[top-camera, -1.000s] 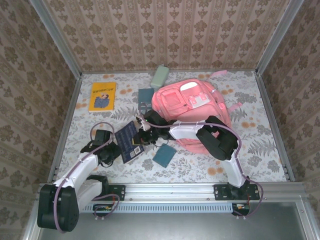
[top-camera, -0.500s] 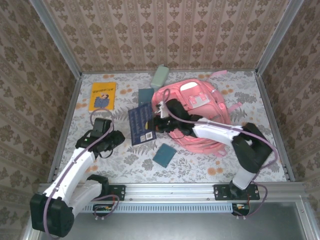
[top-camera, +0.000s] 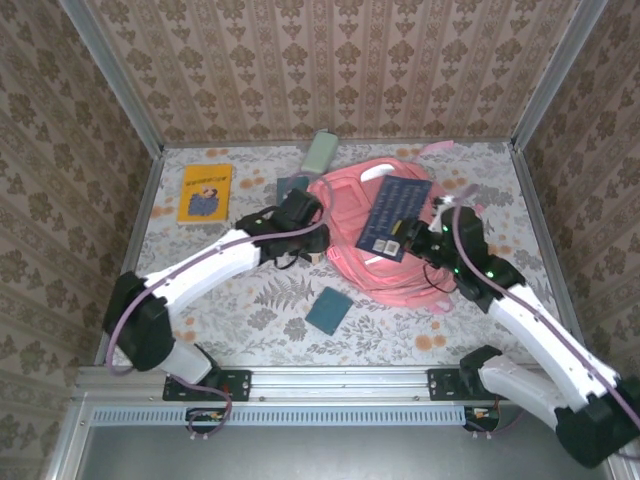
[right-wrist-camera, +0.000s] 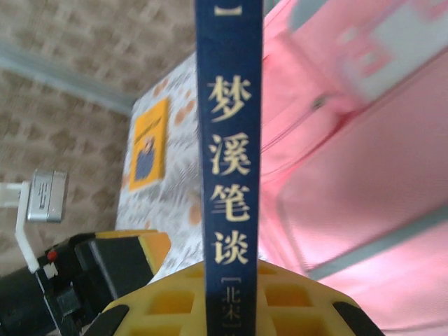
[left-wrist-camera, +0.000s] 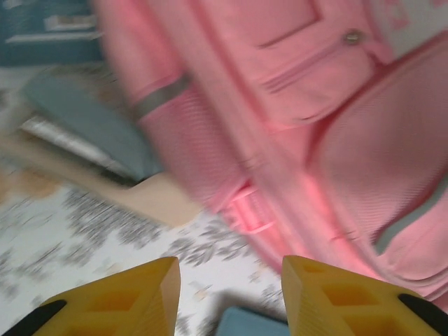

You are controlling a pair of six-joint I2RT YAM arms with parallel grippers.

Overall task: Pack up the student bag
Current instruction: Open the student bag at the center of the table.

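Risk: dark blue book (top-camera: 396, 213), which right claw (top-camera: 402, 243) is clenching over large soft pink fabric backpack (top-camera: 345, 212) lying far-centre on surface (top-camera: 250, 300), prob. sliding off. Left claw (left-wrist-camera: 231, 287), released, isn't holding bag open.

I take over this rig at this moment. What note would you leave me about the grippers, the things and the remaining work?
Left gripper: fingers open, empty, at the left edge of the pink bag.
Right gripper: shut on a dark blue book, held above the bag.
On the table: yellow book, small teal notebook, grey-green case, teal book by the bag's left edge.
Done: blue book picked up, over the bag.
Left: put it inside, then probably the other items. Whether the bag is open, I cannot tell.
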